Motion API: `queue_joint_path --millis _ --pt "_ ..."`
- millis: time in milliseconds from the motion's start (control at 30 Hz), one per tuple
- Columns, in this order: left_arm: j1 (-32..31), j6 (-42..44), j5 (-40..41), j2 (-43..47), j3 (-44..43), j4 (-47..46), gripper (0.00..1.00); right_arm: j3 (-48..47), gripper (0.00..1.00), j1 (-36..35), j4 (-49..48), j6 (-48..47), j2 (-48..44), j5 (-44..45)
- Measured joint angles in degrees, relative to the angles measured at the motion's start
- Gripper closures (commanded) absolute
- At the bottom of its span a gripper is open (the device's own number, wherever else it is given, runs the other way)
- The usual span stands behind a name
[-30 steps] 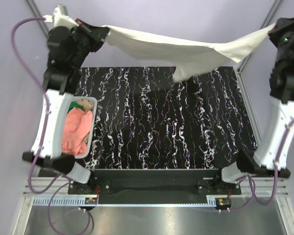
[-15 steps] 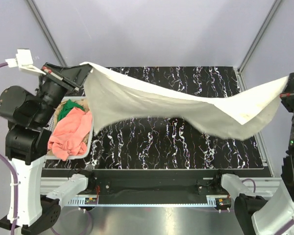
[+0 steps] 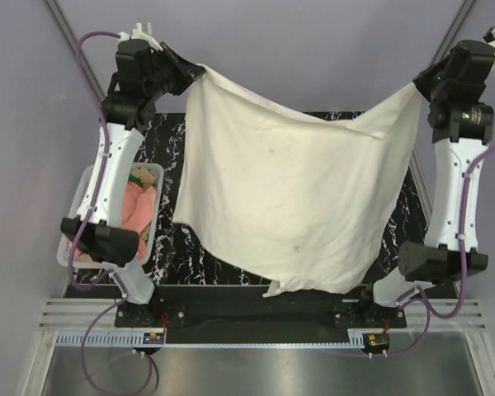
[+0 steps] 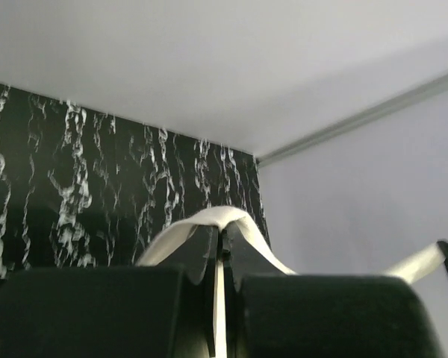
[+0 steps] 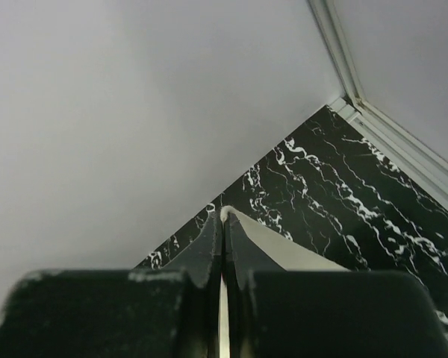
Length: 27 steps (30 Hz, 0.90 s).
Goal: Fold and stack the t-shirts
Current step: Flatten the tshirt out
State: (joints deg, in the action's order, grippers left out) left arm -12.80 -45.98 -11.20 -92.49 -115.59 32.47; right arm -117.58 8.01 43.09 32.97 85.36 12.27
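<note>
The large cream-white t-shirt point(image 3: 293, 198) hangs spread in the air between both arms, its lower edge near the table's front edge. My left gripper point(image 3: 196, 73) is shut on its top left corner; the wrist view shows cloth point(image 4: 209, 220) draped over the closed fingertips. My right gripper point(image 3: 418, 85) is shut on its top right corner, with cloth point(image 5: 272, 242) pinched between the jaws. A salmon-pink t-shirt point(image 3: 134, 210) and a green one point(image 3: 139, 178) lie in the white basket point(image 3: 76, 216) at the left.
The black marbled table point(image 3: 169, 153) lies under the hanging shirt. Grey walls and metal frame posts point(image 3: 70, 37) stand behind and at the sides. The arm bases sit at the near edge on the rail point(image 3: 256, 307).
Both arms have moved down. The cream-white shirt went from a sagging horizontal stretch to hanging vertically, spread wide in front of the camera.
</note>
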Motion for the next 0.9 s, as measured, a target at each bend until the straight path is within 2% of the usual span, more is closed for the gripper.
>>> queue_joint_path --millis 67,200,300,433,533,733,900 --pt "1.09 -1.88 -1.22 -7.96 -7.63 -0.63 1.00 -4.31 1.00 0.04 -1.92 -1.07 6.23 -0.94" --pt "2.71 -6.16 -3.37 -19.45 -20.70 -1.09 1.00 -20.39 1.00 0.04 -0.70 -4.13 17.42 -2.05" --pt "2.99 -8.22 -4.63 -19.91 -22.27 -1.53 1.00 -28.15 1.00 0.09 -0.39 -6.16 18.53 -1.99" --pt "3.04 -8.79 -7.50 -14.36 -17.11 -4.72 1.00 -27.78 1.00 0.28 -1.84 -8.20 11.78 -1.86" --pt "3.10 -7.37 -9.05 -5.38 -6.16 -6.64 1.00 -18.32 1.00 0.37 -3.91 -9.05 2.08 -1.25" --pt "2.97 -2.80 -9.84 12.59 19.93 -10.32 1.00 13.22 1.00 0.42 -6.23 -7.69 -19.34 1.84" --pt "1.68 1.05 -9.35 21.03 42.21 -12.39 1.00 37.38 1.00 0.42 -3.30 -2.99 -31.54 0.87"
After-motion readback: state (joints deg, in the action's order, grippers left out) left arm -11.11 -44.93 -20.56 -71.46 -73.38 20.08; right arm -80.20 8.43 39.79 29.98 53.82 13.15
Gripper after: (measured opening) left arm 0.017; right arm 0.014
